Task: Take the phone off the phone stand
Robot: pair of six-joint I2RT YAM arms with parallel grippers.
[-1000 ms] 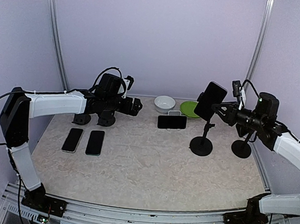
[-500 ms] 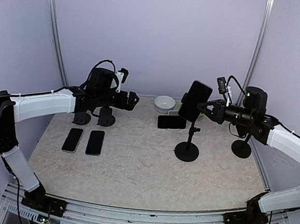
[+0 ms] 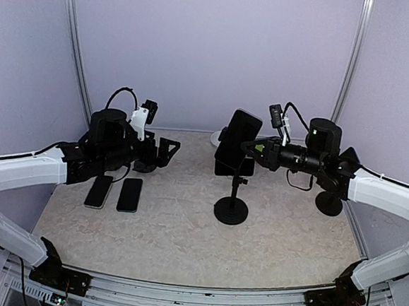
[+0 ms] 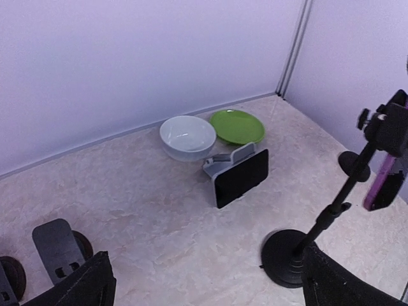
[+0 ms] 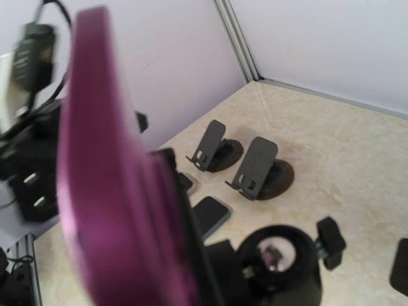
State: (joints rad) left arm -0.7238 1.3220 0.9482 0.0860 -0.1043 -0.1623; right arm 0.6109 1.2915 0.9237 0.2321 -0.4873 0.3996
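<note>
A phone in a purple case [image 3: 237, 139] sits clamped at the top of a black pole phone stand [image 3: 230, 209] near the table's middle. My right gripper [image 3: 258, 150] reaches in from the right to the phone's right edge and is shut on the stand's head. In the right wrist view the purple phone [image 5: 108, 191] fills the left side, with the stand's round joint [image 5: 280, 261] below; my fingers are hidden. My left gripper [image 3: 163, 150] is open and empty, left of the stand. The left wrist view shows the stand's base [image 4: 290, 255] and the phone [image 4: 382, 185].
A white bowl [image 4: 187, 136], a green plate [image 4: 237, 125] and a second phone on a small grey stand [image 4: 241, 177] sit at the back. Two phones [image 3: 99, 191] [image 3: 130, 194] lie flat at the left. Two low black stands [image 5: 217, 150] [image 5: 258, 169] are behind them. Another pole stand [image 3: 328, 203] is at the right.
My right gripper has moved left, bringing the stand and its phone from the right side to the table's middle. My left arm has pulled back to the left.
</note>
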